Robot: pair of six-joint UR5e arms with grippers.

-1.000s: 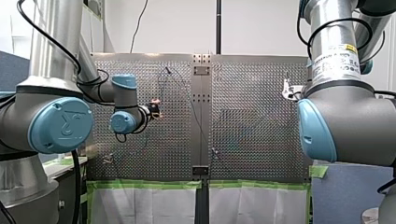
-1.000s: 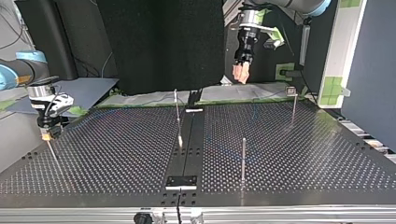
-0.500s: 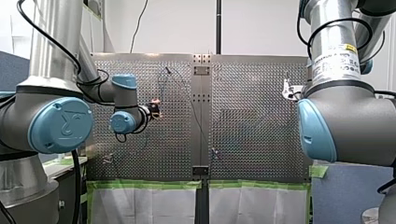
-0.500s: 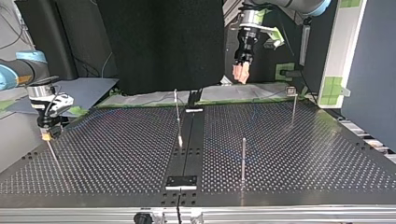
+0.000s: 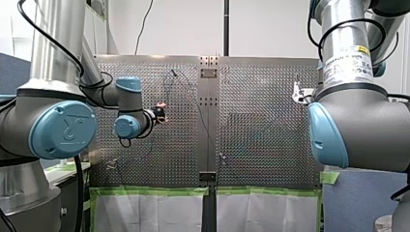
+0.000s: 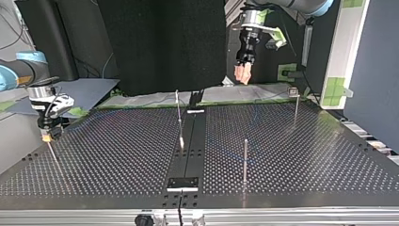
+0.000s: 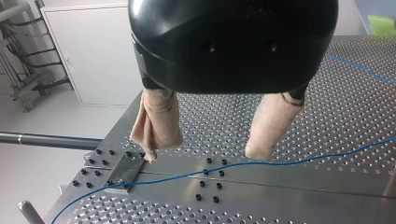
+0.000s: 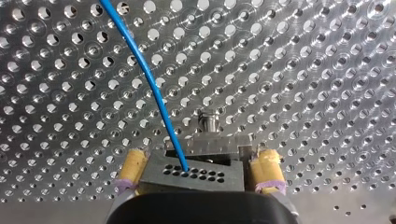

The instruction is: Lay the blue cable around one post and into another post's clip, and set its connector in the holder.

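Both grippers were open. My right gripper (image 8: pixel 198 161) was open around the grey connector (image 8: pixel 192 176), with a yellow pad (image 8: pixel 131 169) at each of its sides. The blue cable (image 8: pixel 140 63) came out of the connector's face, among small holes, and ran away over the perforated table (image 8: pixel 303 56). Just ahead of the connector stood a small metal block (image 8: pixel 210 143) with a short stud behind it. I could not tell whether the connector touched the block.

In the top view the right gripper was low, near the left edge of the table, with a thin rod (image 6: pixel 54 155) under it.

My left gripper (image 7: pixel 205 156) was open. Its beige pads (image 7: pixel 156 123) stood well apart and nothing was between them. Below the pads the cable lay flat on the table and crossed the smooth middle strip (image 7: pixel 303 182). In the top view the left gripper was held high above the far side of the table, to the right of the middle, apart from everything.

Three upright posts stood on the table in the top view: one near the middle strip (image 6: pixel 178 110), one nearer on the right half (image 6: pixel 245 157), and one far to the right (image 6: pixel 296 106). The cable showed only faintly there.
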